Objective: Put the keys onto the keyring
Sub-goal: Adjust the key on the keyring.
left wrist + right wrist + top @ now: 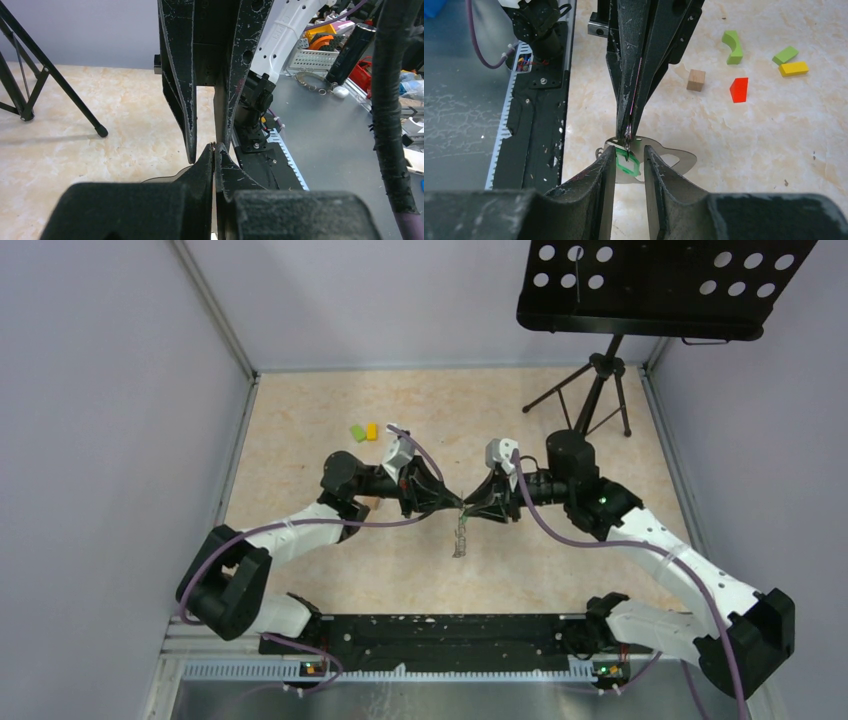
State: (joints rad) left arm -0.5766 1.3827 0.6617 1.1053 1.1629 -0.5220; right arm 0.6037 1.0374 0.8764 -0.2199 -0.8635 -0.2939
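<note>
**Top view.** A beige marbled table [330, 410] sits between lilac walls [100, 440]. We see the left gripper [450, 502] and the right gripper [472, 506] meet tip to tip at mid-table, with the keys [461, 538] trailing from that point.

**Left wrist view.** The left fingers press together, fixing the load for the partner arm.

**Right wrist view.** Those shut tips pinch the thin silver keyring [628, 135]. The right fingers stand apart on either side of the green tag [626, 165], which we judge is to steady a key for threading.
</note>
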